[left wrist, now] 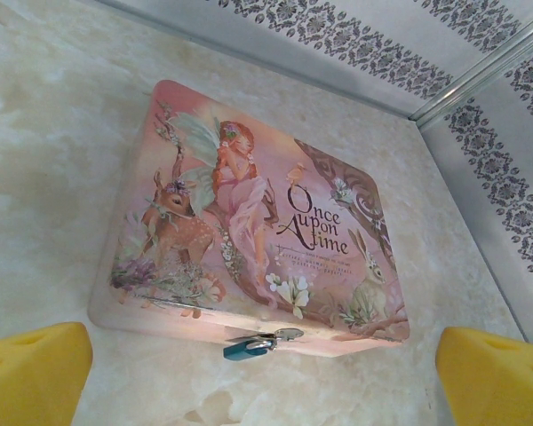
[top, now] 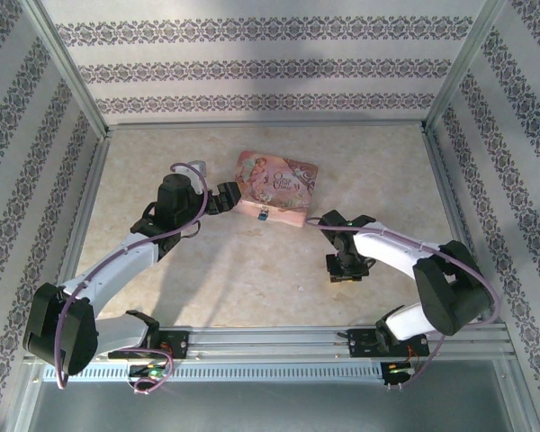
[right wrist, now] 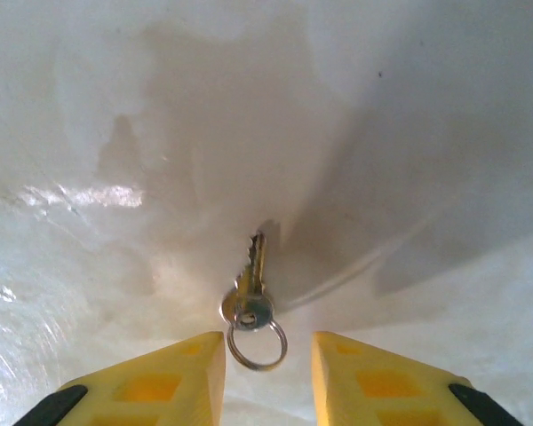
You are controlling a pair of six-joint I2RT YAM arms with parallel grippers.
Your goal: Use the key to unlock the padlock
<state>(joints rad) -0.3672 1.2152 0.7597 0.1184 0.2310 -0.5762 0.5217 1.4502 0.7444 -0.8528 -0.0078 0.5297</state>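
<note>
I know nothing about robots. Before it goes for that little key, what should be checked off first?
1. Key lies free on the table: ok.
2. Right pincer is open, with its fingers flanking the key's near end: ok.
3. Key gripped: not ok, the jaws stand apart and nothing is held.
4. Padlock is in plain sight at the front edge of the pink box: ok.
5. Left pincer is open wide, faces the padlock and holds nothing: ok.
6. Which way the padlock's keyhole points: cannot tell, too small.
</note>
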